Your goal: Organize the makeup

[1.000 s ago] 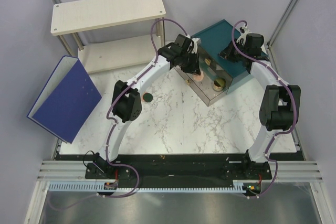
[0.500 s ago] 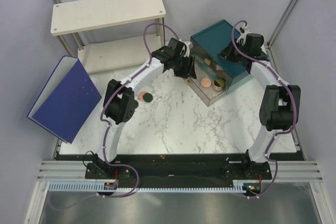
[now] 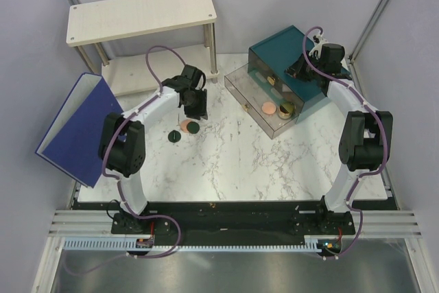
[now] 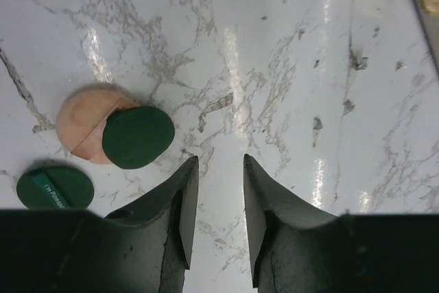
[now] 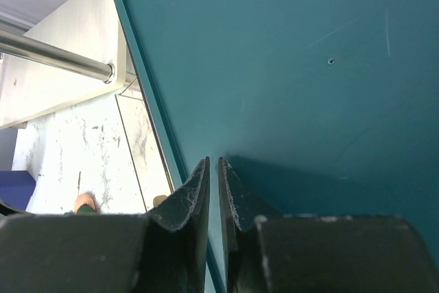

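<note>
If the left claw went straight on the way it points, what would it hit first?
Probably the bare table: the left claw points down at open marble, and the green lid lies just off to one side.

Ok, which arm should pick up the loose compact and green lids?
Left. The left fingers hang open beside the peach compact, the green lid lying on it and the second green lid; the right fingers are over the teal box.

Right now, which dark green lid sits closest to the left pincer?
The plain lid overlapping the peach compact, not the lettered lid lying apart, farther out.
</note>
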`<state>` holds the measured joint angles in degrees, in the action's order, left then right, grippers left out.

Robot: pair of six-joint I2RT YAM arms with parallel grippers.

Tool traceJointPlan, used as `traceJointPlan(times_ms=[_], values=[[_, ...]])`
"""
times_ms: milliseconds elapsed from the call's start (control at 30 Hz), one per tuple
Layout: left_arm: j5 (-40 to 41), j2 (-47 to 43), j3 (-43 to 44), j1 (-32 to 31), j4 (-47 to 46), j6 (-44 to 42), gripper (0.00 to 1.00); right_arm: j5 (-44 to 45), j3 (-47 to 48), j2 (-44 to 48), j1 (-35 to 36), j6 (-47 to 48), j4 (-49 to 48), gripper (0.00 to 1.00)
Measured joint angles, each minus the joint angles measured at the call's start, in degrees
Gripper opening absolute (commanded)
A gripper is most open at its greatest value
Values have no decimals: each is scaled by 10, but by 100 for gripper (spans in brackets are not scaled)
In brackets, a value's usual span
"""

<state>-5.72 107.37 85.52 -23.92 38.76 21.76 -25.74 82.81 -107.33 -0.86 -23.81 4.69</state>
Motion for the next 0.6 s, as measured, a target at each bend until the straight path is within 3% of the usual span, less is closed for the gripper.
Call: traceJointPlan(times_ms=[333,600], values=[[70,0,-46,9,28,1,40,-3,0,-1,0,0,0,18],[78,20,-46,18,28,1,41,-4,0,-1,0,0,0,18]])
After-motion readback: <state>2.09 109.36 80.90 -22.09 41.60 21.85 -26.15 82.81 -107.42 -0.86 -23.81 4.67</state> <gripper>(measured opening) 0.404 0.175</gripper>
